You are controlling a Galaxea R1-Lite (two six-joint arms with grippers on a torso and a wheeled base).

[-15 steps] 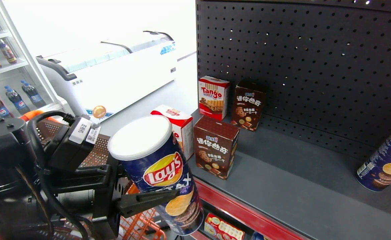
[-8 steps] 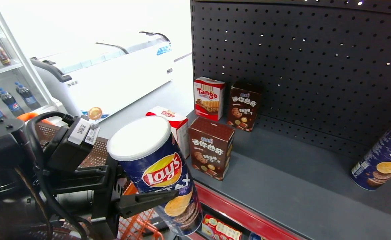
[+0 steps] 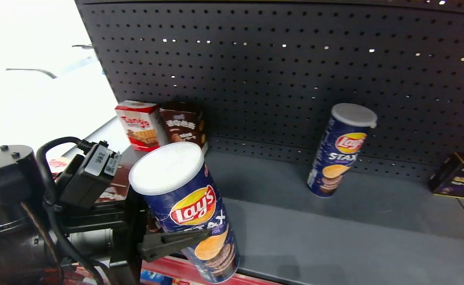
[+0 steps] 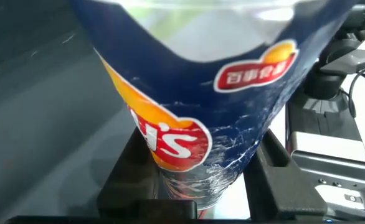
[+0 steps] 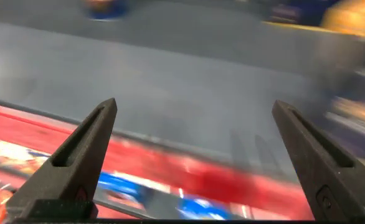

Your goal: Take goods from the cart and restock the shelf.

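The left gripper (image 3: 194, 231) sits in the lower left of the head view, clamped on a blue chips can (image 3: 188, 206) with a white lid. The can leans, its lid toward the upper left and its base toward the lower middle of the frame, just at the front edge of the shelf (image 3: 315, 237). One dark finger (image 3: 176, 240) lies across the can's lower half. In the left wrist view the same can (image 4: 195, 124) is pinched between the two black fingers (image 4: 123, 183) of the left gripper (image 4: 198, 186).

The right gripper (image 5: 195, 149) hangs with its fingers (image 5: 76, 162) spread wide and nothing between them, above the grey shelf board (image 5: 170, 81) and its red front strip (image 5: 170, 168). That view is smeared, so the blue patch far off on the board may be a can, though this cannot be told for certain.

A second chips can (image 3: 340, 150) stands right of centre in the head view, close to the black pegboard (image 3: 275, 71). A red-and-white box (image 3: 141, 124) and a brown box (image 3: 184, 124) stand side by side, touching, left of centre against the pegboard. A dark box (image 3: 459, 176) lies at the right edge of the frame.
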